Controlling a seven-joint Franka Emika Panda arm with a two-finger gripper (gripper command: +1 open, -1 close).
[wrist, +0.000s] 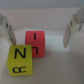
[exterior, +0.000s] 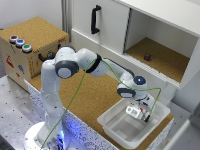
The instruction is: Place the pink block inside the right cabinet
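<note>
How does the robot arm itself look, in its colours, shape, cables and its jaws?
The arm is glossy white with rounded segments and grey-black joint rings. A blue light glows near the wrist. A thin green cable runs from the base along the arm to the white gripper. In the wrist view the jaws are two pale grey, flat fingers.

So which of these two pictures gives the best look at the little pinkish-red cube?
The wrist view. The small pinkish-red cube sits mid-picture between the open gripper's fingers, dark letters visible, touching a yellow lettered cube. In the exterior view the gripper hangs inside the white plastic bin and the cube cannot be made out.
</note>
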